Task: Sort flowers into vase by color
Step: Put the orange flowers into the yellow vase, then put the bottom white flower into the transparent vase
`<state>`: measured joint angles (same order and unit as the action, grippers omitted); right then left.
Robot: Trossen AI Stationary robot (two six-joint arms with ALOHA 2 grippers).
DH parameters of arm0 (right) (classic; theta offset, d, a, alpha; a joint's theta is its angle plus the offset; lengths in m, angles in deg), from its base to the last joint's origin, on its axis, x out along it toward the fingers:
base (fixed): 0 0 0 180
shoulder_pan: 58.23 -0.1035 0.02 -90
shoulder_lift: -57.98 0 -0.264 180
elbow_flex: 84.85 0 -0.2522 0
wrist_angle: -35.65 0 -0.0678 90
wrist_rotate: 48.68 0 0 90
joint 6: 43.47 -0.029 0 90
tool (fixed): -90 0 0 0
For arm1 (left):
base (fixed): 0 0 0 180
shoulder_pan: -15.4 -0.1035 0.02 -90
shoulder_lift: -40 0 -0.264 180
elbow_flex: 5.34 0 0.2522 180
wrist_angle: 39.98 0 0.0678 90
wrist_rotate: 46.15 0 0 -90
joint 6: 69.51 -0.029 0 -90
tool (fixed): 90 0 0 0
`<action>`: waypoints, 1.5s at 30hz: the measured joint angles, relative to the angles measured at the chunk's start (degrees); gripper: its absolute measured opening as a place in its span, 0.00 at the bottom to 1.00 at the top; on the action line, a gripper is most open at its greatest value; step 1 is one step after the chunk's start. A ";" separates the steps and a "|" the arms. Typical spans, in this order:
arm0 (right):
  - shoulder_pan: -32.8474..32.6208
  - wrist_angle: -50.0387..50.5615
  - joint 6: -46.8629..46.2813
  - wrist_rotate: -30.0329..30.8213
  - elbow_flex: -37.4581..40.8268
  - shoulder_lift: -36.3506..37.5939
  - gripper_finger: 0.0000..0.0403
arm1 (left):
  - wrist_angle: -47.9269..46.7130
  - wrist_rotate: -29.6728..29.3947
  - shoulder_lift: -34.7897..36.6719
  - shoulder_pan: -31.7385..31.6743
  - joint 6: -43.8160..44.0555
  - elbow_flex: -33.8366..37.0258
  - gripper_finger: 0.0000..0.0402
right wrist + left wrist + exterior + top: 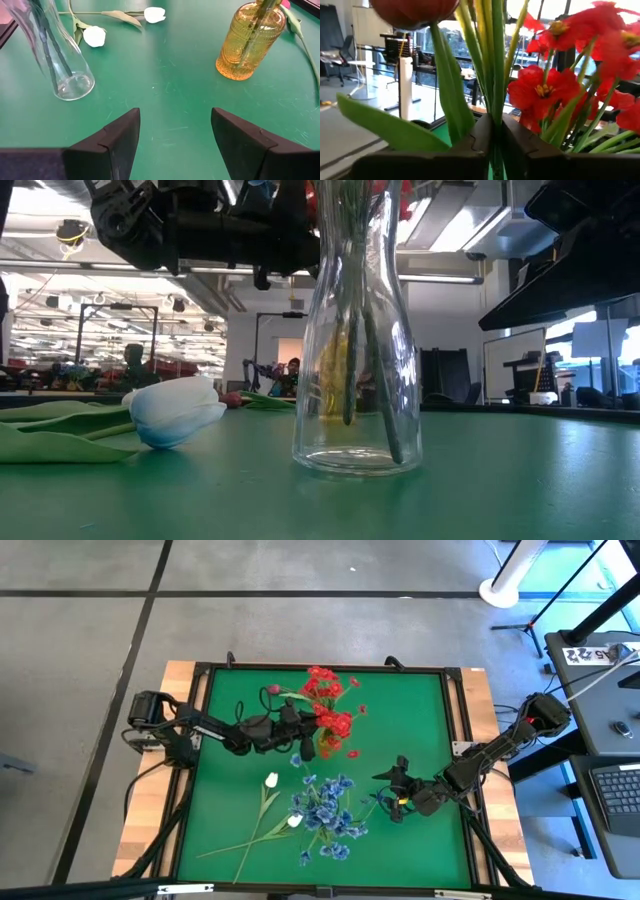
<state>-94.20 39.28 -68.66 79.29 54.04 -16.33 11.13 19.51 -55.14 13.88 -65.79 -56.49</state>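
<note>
My left gripper (pixel 297 730) (pixel 495 134) reaches from the table's left to the red sprays (pixel 328 705) (pixel 555 90) and is shut on green stems. The dark pink bud (pixel 272 690) (pixel 412 10) stands above its fingers. An amber vase (pixel 246 42) holds stems beneath the red sprays. A clear vase (pixel 55 55) (pixel 355 350) holds the stems of the blue sprays (pixel 325 808). Two white tulips (pixel 271 780) (pixel 294 821) (pixel 95 36) lie flat on the mat. My right gripper (pixel 393 788) (pixel 175 125) hovers open, right of the blue sprays. My left gripper pinches green stems (pixel 495 107) between its two fingers (pixel 480 135), below the dark pink bud. How many stems are in the hold I cannot tell. The stems rise upright out of the fingers, with a broad leaf (pixel 390 127) spreading to one side.
A green mat (pixel 420 720) sits in a dark frame on the wooden table (pixel 180 680). Bare mat lies between the two vases and toward the right edge. Long stems and leaves (pixel 240 845) of the tulips trail toward the near left corner.
</note>
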 joint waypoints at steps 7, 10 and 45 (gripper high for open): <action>0.00 0.02 0.00 -0.03 0.00 0.00 0.60 | -4.47 -0.18 0.98 1.60 -2.95 0.00 0.22; 0.00 0.04 0.00 -0.02 0.00 0.00 0.60 | -10.74 -2.03 3.25 2.58 -2.55 0.02 0.28; 0.16 -0.39 -1.54 2.66 0.02 0.00 0.60 | -96.34 4.89 32.93 30.85 45.87 0.02 0.58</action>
<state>-94.04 38.90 -70.20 81.96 54.06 -16.33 -85.21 24.40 -22.21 44.73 -19.92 -56.47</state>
